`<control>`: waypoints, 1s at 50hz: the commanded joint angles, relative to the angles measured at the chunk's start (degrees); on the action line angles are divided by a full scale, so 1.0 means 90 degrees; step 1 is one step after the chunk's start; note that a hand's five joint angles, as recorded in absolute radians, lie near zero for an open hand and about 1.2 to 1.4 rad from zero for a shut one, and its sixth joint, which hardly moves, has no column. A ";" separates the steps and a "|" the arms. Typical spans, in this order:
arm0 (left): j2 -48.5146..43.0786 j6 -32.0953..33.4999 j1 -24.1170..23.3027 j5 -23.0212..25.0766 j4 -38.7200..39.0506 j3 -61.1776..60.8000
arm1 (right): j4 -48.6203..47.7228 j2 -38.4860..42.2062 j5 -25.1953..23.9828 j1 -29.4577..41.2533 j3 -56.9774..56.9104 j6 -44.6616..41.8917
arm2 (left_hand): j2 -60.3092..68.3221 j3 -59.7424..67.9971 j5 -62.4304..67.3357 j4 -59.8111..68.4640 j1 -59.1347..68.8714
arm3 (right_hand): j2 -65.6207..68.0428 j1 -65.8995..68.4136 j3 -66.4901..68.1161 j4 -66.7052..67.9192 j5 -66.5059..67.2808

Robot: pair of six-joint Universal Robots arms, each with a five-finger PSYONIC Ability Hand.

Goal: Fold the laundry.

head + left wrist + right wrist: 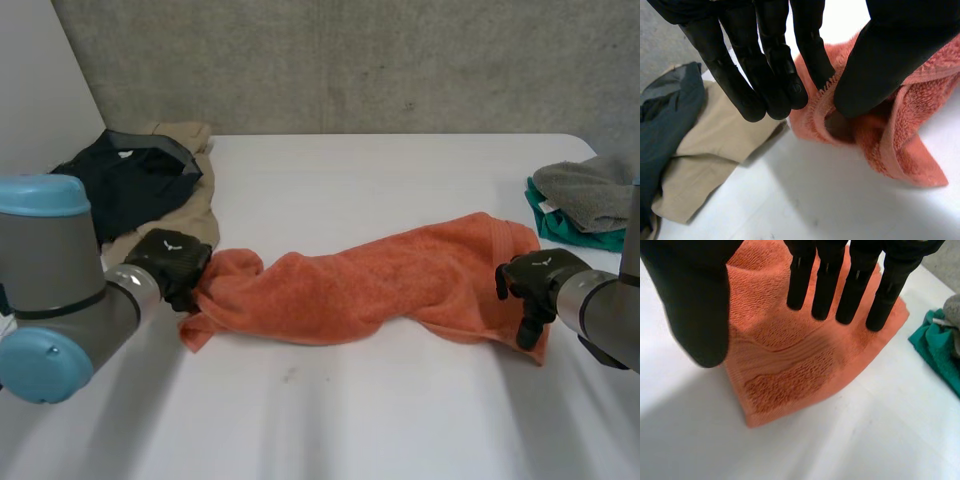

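Orange towel [370, 280] lies bunched in a long roll across the white worktop [400, 400], long axis running side to side btw the two arms. One end points at the left robot hand [172, 262], the other at the right robot hand [535, 280]; the right end sits a bit farther back.

Left wrist view: left robot hand [740, 50] pinches the towel [890, 130] edge at that end btw thumb and one finger. The other fingers are straight and off the cloth.

Right wrist view: right robot hand [825, 280] has fingers straight and thumb spread wide, held over the flat corner of the towel [785, 365] with nothing gripped.

Worktop is plain white. Grey concrete wall [350, 60] behind it.

Dark garment [130, 180] lies on a beige garment [195, 215] at the back left corner, near the left robot hand. Grey cloth [590, 190] sits on a green cloth [560, 225] at the right edge, just beyond the towel's right end but apart from it.
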 commanded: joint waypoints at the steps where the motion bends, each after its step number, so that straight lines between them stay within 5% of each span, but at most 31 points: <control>1: 0.0390 -0.0114 0.0215 0.0154 -0.0375 0.0023 | 0.0178 -0.0173 0.0180 0.0022 0.0124 0.0415 | 0.1300 0.1353 0.1549 0.1293 0.1571 | -0.0477 -0.0512 -0.0511 -0.0502 -0.0395; 15: 0.0167 -0.0114 0.0449 0.0281 -0.0941 0.0414 | -0.1345 0.0099 0.0258 0.0373 0.0905 -0.0052 | 0.1300 0.1353 0.1549 0.1293 0.1571 | -0.0254 -0.0290 -0.0289 -0.0280 -0.0173; 19: -0.0126 -0.0085 0.0469 0.0213 -0.0932 0.0521 | -0.1813 0.0382 0.0394 0.0432 0.0857 -0.0433 | 0.1300 0.1353 0.1549 0.1293 0.1571 | 0.1311 0.1276 0.1276 0.1285 0.1392; 22: -0.0448 -0.0026 0.0459 0.0106 -0.0902 0.0765 | -0.2185 0.0607 0.0512 0.0432 0.0604 -0.0746 | 0.1300 0.1353 0.1549 0.1293 0.1571 | 0.5341 0.5306 0.5307 0.5316 0.5423; 23: -0.0604 0.0042 0.0440 0.0038 -0.0912 0.0988 | -0.2331 0.0714 0.0512 0.0413 0.0390 -0.0911 | 0.1300 0.1353 0.1549 0.1293 0.1571 | 0.5670 0.5635 0.5636 0.5645 0.5752; 32: -0.0762 0.0423 0.0303 -0.0548 -0.0883 0.3390 | -0.2478 0.1291 0.0472 0.0091 -0.2515 -0.2035 | 0.1300 0.1353 0.1549 0.1293 0.1571 | 0.5674 0.5639 0.5639 0.5648 0.5755; 40: -0.0157 -0.0951 0.0449 -0.1085 0.0880 0.5510 | -0.3549 0.1058 0.1136 -0.0349 -0.4981 -0.1228 | 0.1300 0.1353 0.1549 0.1293 0.1571 | 0.5674 0.5639 0.5639 0.5648 0.5755; 45: 0.0029 -0.1432 0.0528 -0.1096 0.1734 0.5541 | -0.4382 0.0764 0.0903 -0.0466 -0.5012 -0.0435 | 0.1300 0.1353 0.1549 0.1293 0.1571 | 0.5674 0.5639 0.5639 0.5648 0.5755; 50: 0.0059 -0.1286 0.0605 -0.1106 0.1442 0.5093 | -0.4218 0.0637 0.0347 -0.0427 -0.4613 -0.0414 | 0.1300 0.1353 0.1549 0.1293 0.1571 | 0.5674 0.5639 0.5639 0.5648 0.5755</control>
